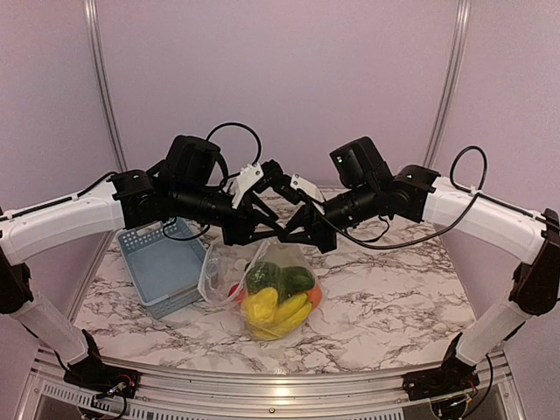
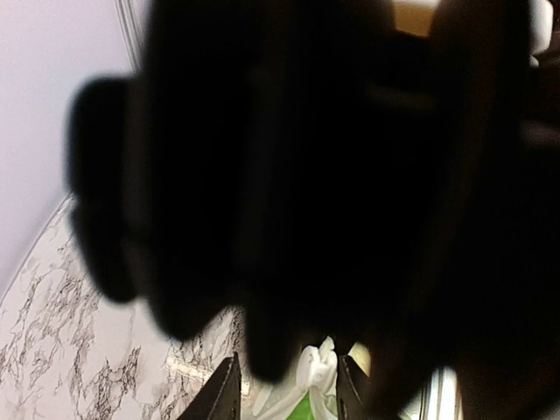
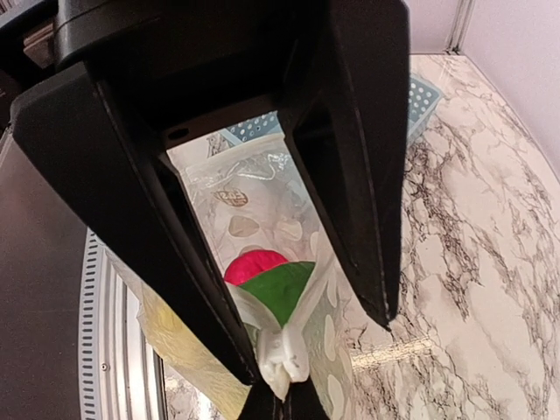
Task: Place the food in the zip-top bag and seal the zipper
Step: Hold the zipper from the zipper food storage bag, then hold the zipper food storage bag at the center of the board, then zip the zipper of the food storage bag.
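Right gripper jaws clenched on bunched zip-top bag mouth; left gripper: can't tell. Food looks all bagged. Zipper hidden in bunch, so sealing apparently left.

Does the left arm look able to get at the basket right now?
Probably not yet: the left fingers are just closing around the top of the bag. The basket itself lies uncovered close by that arm, so after backing off it looks reachable.

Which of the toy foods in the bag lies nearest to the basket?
The red food, at the left side of the zip-top bag, toward the basket; green, yellow and orange foods lie farther right.
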You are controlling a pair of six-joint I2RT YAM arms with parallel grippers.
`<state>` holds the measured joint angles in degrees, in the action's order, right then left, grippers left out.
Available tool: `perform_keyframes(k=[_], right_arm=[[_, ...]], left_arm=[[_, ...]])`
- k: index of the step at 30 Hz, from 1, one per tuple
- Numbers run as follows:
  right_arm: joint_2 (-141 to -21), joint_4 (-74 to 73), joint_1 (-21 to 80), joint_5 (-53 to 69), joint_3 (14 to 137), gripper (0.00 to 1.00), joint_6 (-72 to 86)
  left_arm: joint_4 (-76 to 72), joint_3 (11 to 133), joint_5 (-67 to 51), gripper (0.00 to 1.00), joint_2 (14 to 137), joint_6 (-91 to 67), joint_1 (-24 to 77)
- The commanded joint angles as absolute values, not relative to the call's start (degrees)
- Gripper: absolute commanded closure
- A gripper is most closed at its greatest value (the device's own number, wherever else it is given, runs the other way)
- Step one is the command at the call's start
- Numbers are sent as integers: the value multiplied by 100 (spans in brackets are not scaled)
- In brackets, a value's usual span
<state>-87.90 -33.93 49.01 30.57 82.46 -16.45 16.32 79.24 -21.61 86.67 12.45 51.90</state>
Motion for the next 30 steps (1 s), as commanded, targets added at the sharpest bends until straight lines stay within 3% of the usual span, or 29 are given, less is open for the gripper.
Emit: perform_keyframes(k=[1,22,30], right_arm=[[-8534,-3194,4861,3203,8342,100,-1493],[-8567,-3068,4484,3469,8381,100,-1138],[-8243,-2820,4107,3487,8021,100,-993]], left_arm=[[1497,7797,-2410,63,8613,1330,5161],[1373,7706,-2649,99,8604,1416,5133],[1386,7586,-2704,100,8578,1295,5090]])
